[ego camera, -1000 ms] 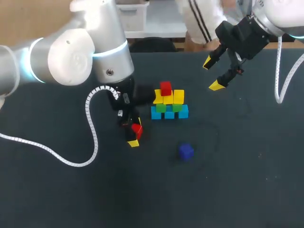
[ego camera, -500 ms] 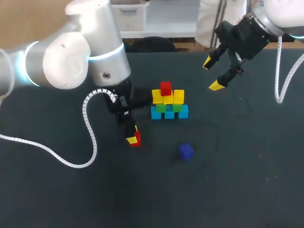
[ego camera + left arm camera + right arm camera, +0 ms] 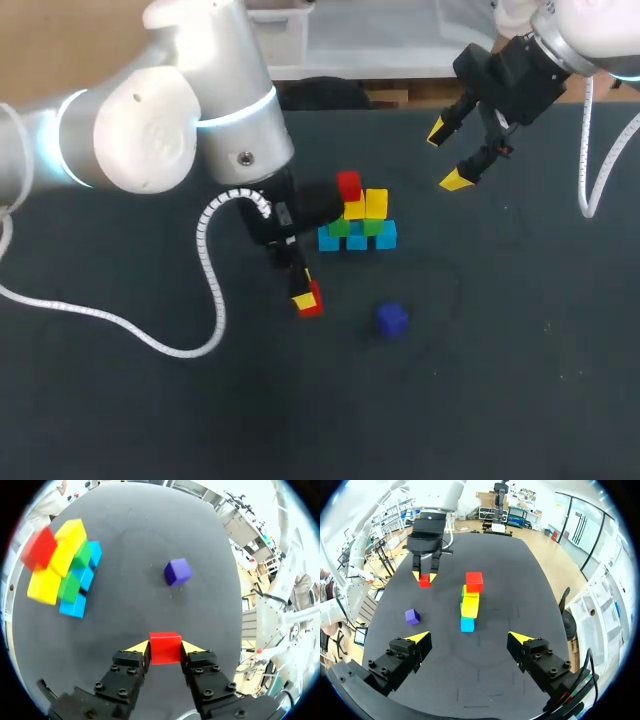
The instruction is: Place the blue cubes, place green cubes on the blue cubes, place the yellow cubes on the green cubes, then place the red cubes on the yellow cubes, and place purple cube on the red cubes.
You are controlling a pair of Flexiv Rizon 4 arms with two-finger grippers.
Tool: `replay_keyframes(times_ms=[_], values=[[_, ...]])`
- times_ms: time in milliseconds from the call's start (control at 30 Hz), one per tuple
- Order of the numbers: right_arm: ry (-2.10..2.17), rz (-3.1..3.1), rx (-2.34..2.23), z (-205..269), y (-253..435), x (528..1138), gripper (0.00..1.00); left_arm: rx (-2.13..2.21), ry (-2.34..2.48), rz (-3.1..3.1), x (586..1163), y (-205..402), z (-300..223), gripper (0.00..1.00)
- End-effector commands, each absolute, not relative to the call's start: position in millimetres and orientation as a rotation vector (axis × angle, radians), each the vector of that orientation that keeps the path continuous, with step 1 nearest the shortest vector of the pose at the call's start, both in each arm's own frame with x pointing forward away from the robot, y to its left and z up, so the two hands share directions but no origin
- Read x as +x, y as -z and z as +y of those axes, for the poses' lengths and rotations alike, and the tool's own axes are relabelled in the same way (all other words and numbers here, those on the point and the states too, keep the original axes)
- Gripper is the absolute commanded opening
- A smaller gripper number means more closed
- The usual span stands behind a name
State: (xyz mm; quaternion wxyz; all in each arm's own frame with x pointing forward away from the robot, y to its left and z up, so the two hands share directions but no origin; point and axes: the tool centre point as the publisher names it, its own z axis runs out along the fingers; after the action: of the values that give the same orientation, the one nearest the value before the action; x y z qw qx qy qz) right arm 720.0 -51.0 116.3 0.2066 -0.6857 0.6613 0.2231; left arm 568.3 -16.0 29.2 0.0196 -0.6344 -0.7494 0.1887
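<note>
Now L gripper [image 3: 166, 649] clamps red cube [image 3: 165, 643].

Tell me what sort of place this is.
Likely a robotics lab workbench: a black table holds a stack of blue, green, yellow and red cubes, and the yellow-tipped left gripper grips a red cube; the right gripper hangs open.

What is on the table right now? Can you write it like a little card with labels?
Stack: blue cubes at the bottom, green cubes on them, yellow cubes above, top red cube highest
Left gripper: shut on held red cube, beside the stack
Right gripper: open, empty, over the table behind the stack
Purple cube: alone on the table, apart from the stack
Not yet stacked: held red cube, purple cube
</note>
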Motion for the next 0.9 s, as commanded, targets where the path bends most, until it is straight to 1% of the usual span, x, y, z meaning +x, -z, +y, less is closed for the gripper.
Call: replay_keyframes(times_ms=[33, 200, 900], values=[[-0.623, 1.841, -1.91, -51, -116, 720, 1.0, -1.943, -0.523, -2.327, 556, -32, -32, 0.0], [-0.623, 1.841, -1.91, -51, -116, 720, 1.0, -1.935, -0.484, -2.318, 546, -30, -46, 0.0], [-0.623, 1.841, -1.91, -51, -116, 720, 1.0, -1.905, -0.502, -2.399, 540, -3, -48, 0.0]])
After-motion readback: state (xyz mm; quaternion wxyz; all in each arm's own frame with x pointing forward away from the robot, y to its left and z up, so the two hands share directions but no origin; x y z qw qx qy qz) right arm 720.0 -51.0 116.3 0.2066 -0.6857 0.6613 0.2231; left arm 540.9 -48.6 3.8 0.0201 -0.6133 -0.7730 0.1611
